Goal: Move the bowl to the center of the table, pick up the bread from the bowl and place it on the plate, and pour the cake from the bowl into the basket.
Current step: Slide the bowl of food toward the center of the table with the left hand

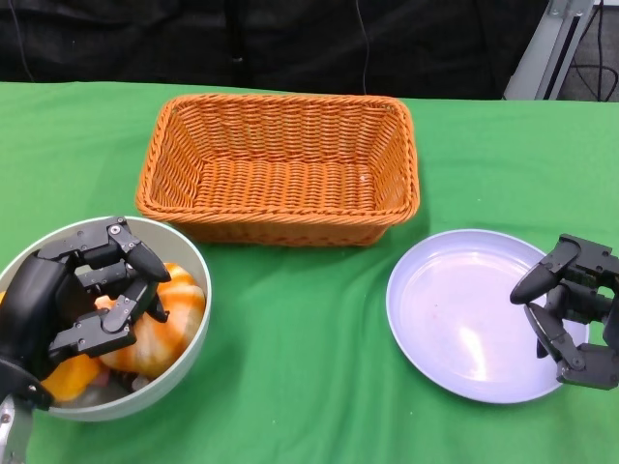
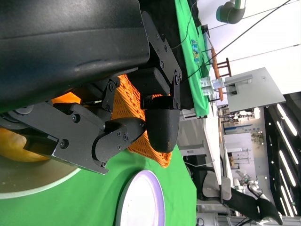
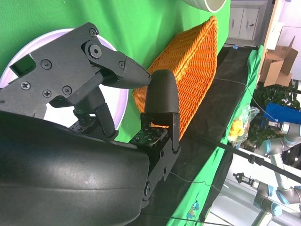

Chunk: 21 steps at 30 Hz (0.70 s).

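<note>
In the head view we see the left hand [image 1: 73, 300] low over the bowl [image 1: 189, 253], which stands at the near left part of the green table [image 1: 300, 319]. Its fingers [image 1: 135, 256] are curled downward over the orange bread [image 1: 169, 324] that lies in the bowl, and they hover above its top. They do not grip it. In the left wrist view the fingers [image 2: 160, 125] are bent close together, with the wicker basket just behind them. A smaller orange piece [image 1: 70, 377] lies under the palm; we cannot say what it is.

The right hand [image 1: 573, 307] hovers at the far right edge of the lavender plate [image 1: 455, 309], turned with its palm toward the plate. Its fingers [image 1: 542, 280] are close together and hold nothing, as the right wrist view also shows.

The wicker basket [image 1: 280, 164] stands behind, between bowl and plate, apart from both.
</note>
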Available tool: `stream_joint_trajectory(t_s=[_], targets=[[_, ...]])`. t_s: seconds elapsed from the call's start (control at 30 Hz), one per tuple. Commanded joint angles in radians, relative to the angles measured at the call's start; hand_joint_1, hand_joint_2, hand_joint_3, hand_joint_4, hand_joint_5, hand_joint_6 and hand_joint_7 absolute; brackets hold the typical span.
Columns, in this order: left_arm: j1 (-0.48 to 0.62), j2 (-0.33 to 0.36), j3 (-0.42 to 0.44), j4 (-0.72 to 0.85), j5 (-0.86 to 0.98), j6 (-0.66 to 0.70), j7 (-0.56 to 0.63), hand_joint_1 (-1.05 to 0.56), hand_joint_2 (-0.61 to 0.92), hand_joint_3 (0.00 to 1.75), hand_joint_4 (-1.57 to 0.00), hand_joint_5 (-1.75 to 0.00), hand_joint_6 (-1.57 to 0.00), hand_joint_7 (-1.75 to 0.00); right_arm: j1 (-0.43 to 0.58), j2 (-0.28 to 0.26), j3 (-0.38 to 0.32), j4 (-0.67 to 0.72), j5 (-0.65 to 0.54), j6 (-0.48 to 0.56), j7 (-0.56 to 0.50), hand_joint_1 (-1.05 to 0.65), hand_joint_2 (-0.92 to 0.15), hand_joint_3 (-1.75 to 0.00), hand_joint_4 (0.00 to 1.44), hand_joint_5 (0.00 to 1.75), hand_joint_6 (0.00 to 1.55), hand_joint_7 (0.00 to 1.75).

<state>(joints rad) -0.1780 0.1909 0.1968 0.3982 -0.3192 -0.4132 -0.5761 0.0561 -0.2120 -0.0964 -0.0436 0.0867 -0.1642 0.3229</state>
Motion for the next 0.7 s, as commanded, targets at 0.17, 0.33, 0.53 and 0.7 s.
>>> stream_joint_trajectory(t_s=[0.17,0.33,0.53,0.7], targets=[[-0.006,0.01,0.0,0.005,0.012,-0.01,0.01,-0.12,0.63,0.95,-0.72,-1.6,-0.78,-1.22,-0.008,-0.008,-0.006,0.007,0.016,-0.009,0.001,-0.08,-0.59,-1.01,0.74,1.74,0.65,1.42],[-0.009,0.011,0.002,0.012,0.011,-0.014,0.006,-0.12,0.64,0.94,-0.71,-1.6,-0.78,-1.22,-0.009,-0.012,-0.006,0.015,0.012,-0.02,0.003,-0.08,-0.59,-1.01,0.73,1.74,0.65,1.42],[-0.006,0.013,0.003,0.004,0.007,-0.003,0.008,-0.12,0.64,0.95,-0.72,-1.59,-0.78,-1.22,-0.007,-0.012,-0.008,0.009,0.013,-0.014,0.0,-0.09,-0.58,-1.0,0.74,1.73,0.65,1.41],[-0.009,0.014,0.005,0.016,0.009,-0.014,0.006,-0.12,0.64,0.95,-0.72,-1.6,-0.78,-1.22,-0.004,-0.013,-0.009,0.0,0.008,-0.01,-0.005,-0.09,-0.59,-0.99,0.74,1.72,0.65,1.41]])
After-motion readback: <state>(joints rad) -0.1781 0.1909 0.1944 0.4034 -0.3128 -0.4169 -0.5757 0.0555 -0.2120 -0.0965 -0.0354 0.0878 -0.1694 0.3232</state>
